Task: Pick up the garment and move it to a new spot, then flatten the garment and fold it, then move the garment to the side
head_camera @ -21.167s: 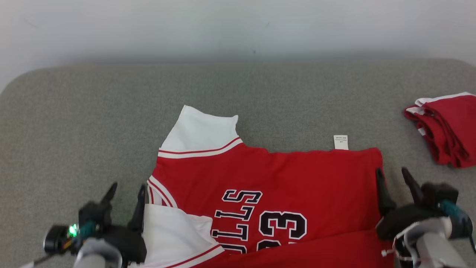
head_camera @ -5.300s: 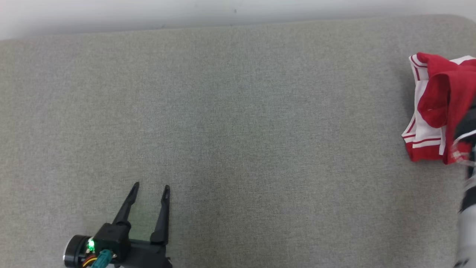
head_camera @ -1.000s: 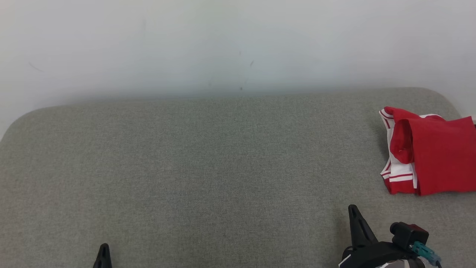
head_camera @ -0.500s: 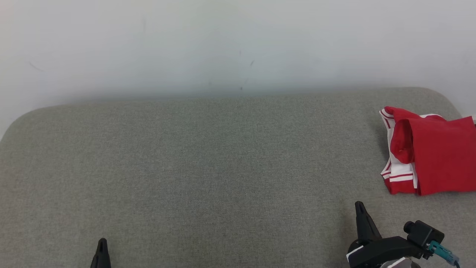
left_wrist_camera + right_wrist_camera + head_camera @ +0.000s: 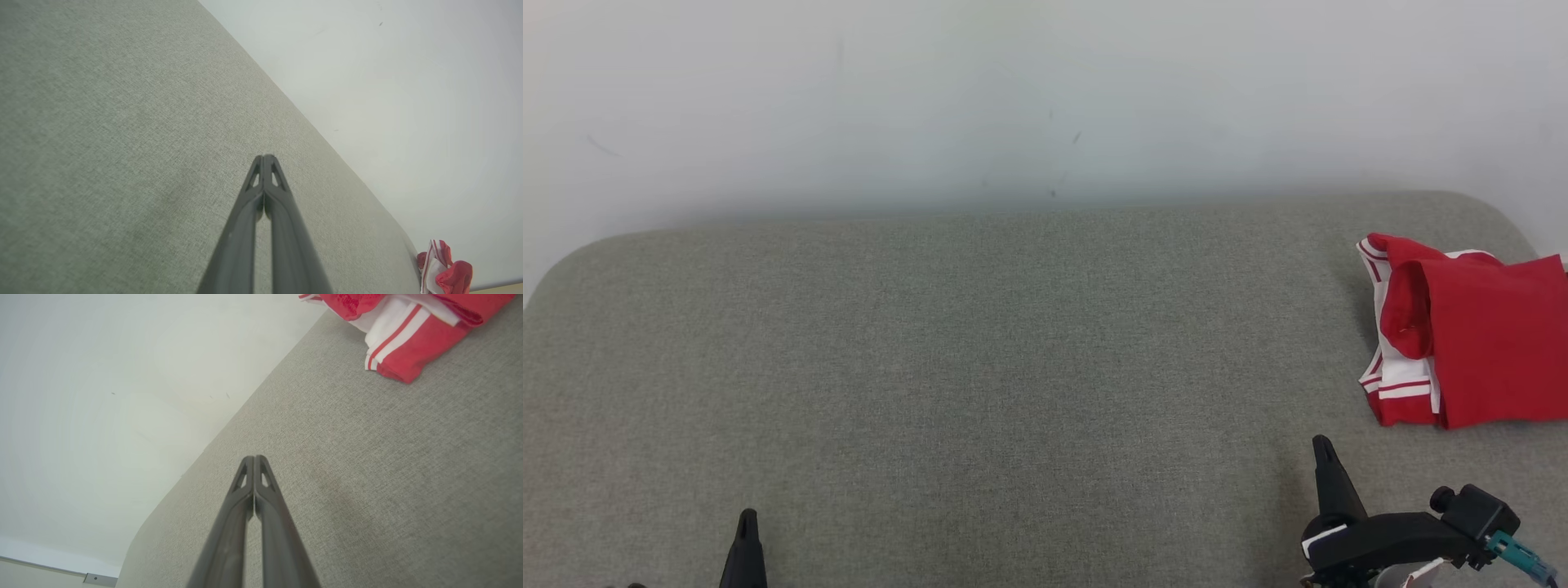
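The folded red-and-white jersey (image 5: 1478, 343) is laid at the right edge of the grey counter (image 5: 1013, 367), apart from both tools. The left tool (image 5: 264, 157) and the right tool (image 5: 254, 458) are clenched, empty. Retraction is best made away from the jersey, so that its fold is not disturbed.

Bright, even, diffuse light. Faint soft shadow at 8 o'clock from my left gripper (image 5: 263, 156). Head view goes hazy at 12 o'clock, along the wall (image 5: 1045, 98).

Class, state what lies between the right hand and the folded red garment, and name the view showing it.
Bare grey surface separates the right hand from the garment; the head view shows it.
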Controlling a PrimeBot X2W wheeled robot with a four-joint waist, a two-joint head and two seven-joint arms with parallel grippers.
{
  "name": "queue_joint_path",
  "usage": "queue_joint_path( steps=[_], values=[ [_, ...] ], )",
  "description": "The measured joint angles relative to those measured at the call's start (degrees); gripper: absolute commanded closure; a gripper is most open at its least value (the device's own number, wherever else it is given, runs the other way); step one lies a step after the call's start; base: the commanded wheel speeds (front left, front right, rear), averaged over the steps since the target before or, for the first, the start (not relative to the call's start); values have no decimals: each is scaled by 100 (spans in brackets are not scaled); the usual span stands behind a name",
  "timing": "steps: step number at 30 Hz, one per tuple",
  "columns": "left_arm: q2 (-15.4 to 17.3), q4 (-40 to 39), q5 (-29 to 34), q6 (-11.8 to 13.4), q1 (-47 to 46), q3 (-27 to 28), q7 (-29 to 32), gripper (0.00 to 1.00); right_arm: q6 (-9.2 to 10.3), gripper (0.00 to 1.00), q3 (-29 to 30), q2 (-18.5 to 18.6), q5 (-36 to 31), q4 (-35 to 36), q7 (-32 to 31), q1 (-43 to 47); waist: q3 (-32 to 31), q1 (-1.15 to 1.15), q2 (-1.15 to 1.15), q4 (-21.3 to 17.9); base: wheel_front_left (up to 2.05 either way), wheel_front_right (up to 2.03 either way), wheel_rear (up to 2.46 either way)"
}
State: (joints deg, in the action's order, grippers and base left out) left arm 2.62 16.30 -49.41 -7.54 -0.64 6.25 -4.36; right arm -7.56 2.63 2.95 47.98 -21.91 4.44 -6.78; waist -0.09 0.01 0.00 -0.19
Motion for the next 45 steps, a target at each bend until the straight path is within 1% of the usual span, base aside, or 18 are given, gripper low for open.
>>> queue_joint_path(
  steps=[19,21,45],
  values=[
    [4,-66,-1250,0,-175,4,323,100,0,100,115,0,1328,234,-338,4,6,0,0,4,0,0,0],
    [4,-70,-1452,0,-182,7,370,100,0,100,134,0,1500,268,-378,5,7,0,0,5,0,0,0],
    [7,-129,-2685,1,-332,11,694,100,1,100,246,0,2796,495,-699,11,14,0,0,11,0,0,0]
  ],
)
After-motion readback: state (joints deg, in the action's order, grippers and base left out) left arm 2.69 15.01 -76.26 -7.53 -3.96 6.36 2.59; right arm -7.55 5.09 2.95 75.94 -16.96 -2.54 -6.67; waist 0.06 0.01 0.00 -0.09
